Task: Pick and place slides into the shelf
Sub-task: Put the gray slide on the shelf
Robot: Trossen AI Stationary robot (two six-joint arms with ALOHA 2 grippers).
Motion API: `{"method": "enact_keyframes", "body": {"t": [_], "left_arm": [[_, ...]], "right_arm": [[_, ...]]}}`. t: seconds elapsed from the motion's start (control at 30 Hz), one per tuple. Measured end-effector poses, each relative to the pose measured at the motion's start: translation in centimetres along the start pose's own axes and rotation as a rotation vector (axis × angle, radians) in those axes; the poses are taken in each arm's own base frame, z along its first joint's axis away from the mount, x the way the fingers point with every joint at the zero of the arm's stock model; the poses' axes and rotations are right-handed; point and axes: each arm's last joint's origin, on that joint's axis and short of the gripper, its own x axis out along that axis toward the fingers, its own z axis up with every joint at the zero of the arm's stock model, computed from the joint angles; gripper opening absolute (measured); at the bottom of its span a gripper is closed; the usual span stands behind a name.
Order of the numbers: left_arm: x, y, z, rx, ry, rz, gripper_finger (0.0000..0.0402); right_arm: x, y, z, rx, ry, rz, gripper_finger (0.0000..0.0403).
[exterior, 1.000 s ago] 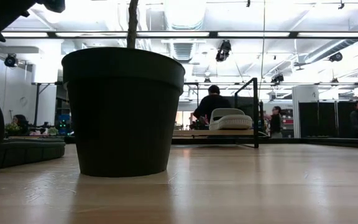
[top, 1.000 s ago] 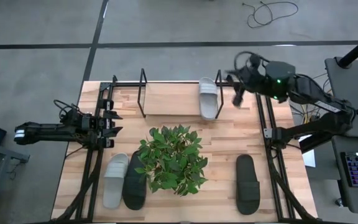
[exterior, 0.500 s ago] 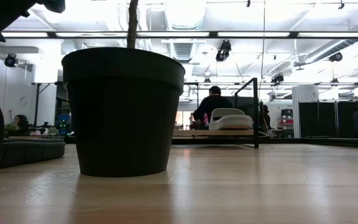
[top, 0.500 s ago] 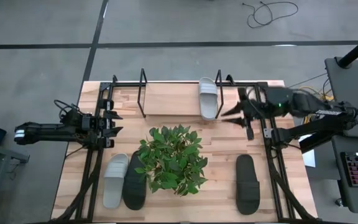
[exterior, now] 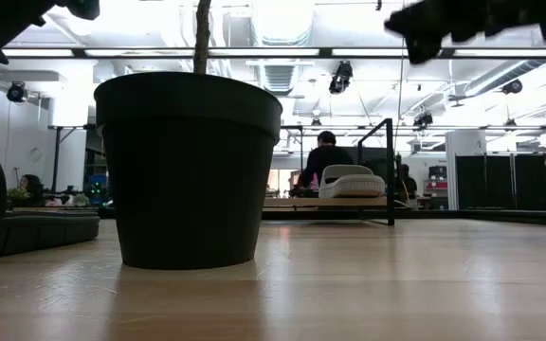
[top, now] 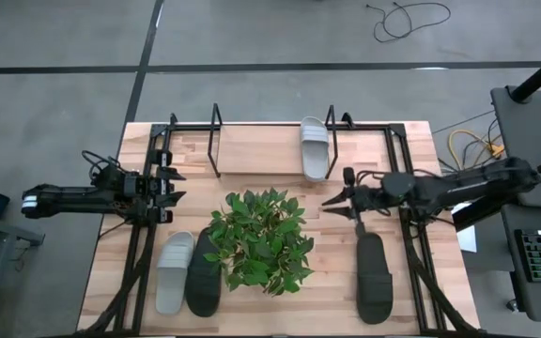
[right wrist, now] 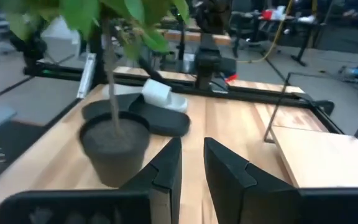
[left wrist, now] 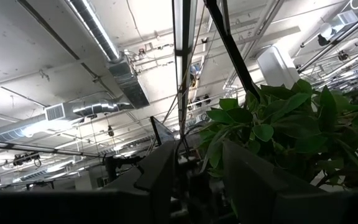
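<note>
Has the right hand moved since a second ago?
Yes. In the high view the right hand has swung from beside the shelf, toward the near side, now just above the lone black slide.

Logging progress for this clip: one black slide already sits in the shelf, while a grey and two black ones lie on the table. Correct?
Not quite. The slide in the shelf is light grey, as the high view shows. On the table lie one grey slide and two black slides.

Light wood table (top: 252, 150) w/ plank stripes, thin black rod shelf (top: 216, 141), light grey slide (top: 315, 147) on shelf, grey slide (top: 173, 271) beside black slide (top: 204, 279), black slide (top: 375, 277) at right, green leafy plant (top: 259, 238), dark pot (exterior: 187, 169)
</note>
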Motion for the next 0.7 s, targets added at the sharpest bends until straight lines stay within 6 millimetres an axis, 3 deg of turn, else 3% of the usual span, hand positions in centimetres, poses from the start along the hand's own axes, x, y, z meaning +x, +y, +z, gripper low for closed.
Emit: {"method": "enact_keyframes", "body": {"t": [0.17, 0.33, 0.53, 0.6, 0.7], "left_arm": [[0.0, 0.0, 0.0, 0.0, 0.0, 0.0, 0.0124], [0.0, 0.0, 0.0, 0.001, 0.001, 0.0, 0.0124], [0.0, 0.0, -0.1, 0.0, 0.004, -0.001, 0.0124], [0.0, 0.0, -0.1, -0.001, 0.007, -0.002, 0.0124], [0.0, 0.0, -0.2, -0.003, 0.017, -0.004, 0.0124]], "right_arm": [[-0.3, -0.5, -1.7, -0.064, -0.093, -0.058, 0.0059], [-0.9, -2.9, -2.4, -0.068, -0.057, -0.293, 0.0059], [-1.7, -5.2, -2.1, -0.006, 0.022, -0.295, 0.0059], [-2.2, -5.3, -1.9, 0.015, 0.038, -0.369, 0.0059], [-3.0, -4.1, -1.7, -0.035, 0.001, -0.305, 0.0059]]}}
